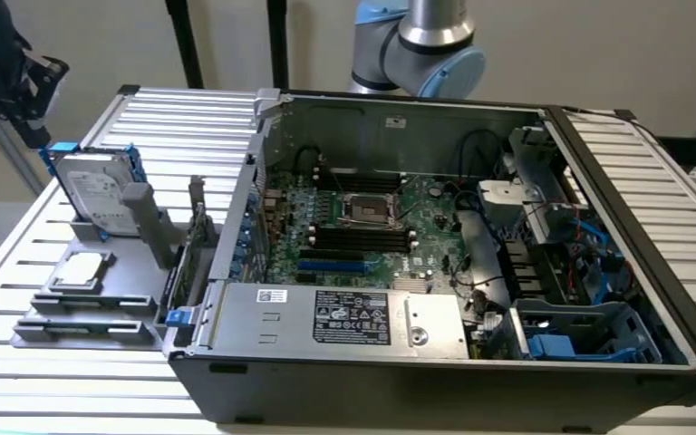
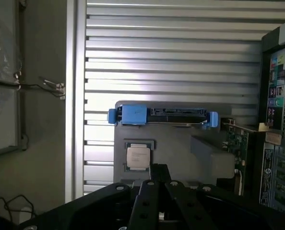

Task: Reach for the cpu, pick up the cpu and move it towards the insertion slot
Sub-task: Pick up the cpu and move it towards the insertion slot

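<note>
The cpu point(image 1: 79, 269) is a small silver-grey square chip lying flat in a recess of a grey holder point(image 1: 119, 272) on the slatted table, at the exterior view's left. In the wrist view the cpu point(image 2: 138, 156) lies just beyond the black gripper point(image 2: 159, 173), with a gap between them. In the exterior view the gripper point(image 1: 4, 68) hangs high above the table's far left corner, well away from the chip. The insertion slot point(image 1: 366, 210), a shiny metal frame with a dark centre, sits on the green board inside the open computer case.
A silver hard drive point(image 1: 94, 190) in a blue frame stands upright on the holder behind the cpu, also seen edge-on point(image 2: 161, 115). The open computer case point(image 1: 445, 362) fills the middle and right. A circuit card point(image 2: 236, 141) stands beside the holder. Cables hang off the table edge point(image 2: 41, 86).
</note>
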Available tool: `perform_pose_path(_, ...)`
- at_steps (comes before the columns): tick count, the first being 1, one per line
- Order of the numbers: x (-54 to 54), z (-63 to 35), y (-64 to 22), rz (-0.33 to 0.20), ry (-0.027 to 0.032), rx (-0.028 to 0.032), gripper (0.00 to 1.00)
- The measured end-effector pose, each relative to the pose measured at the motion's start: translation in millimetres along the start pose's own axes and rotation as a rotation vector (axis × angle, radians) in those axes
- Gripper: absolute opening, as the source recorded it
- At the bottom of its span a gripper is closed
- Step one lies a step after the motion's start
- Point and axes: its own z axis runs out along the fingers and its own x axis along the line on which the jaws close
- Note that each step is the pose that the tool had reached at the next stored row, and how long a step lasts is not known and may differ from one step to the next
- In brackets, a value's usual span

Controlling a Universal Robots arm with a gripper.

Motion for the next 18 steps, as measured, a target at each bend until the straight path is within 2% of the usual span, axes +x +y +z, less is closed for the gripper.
perform_pose_path(3,12.8,2.7,-3.2,0.0,0.0,-0.0001,0.11)
perform_pose_path(6,18.4,4.1,-8.6,0.0,0.0004,0.0003,0.11)
perform_pose_path(10,19.8,4.7,-13.8,0.0,0.001,0.0012,0.11)
perform_pose_path(14,19.8,4.7,-13.8,0.0,0.0009,0.0012,0.11)
perform_pose_path(16,19.7,4.7,-13.8,0.0,0.0009,0.0012,0.18)
perform_pose_path(17,19.8,4.7,-13.8,0.0,0.001,0.0012,0.18)
perform_pose_path(18,19.8,4.7,-13.8,0.0,0.001,0.0012,0.24)
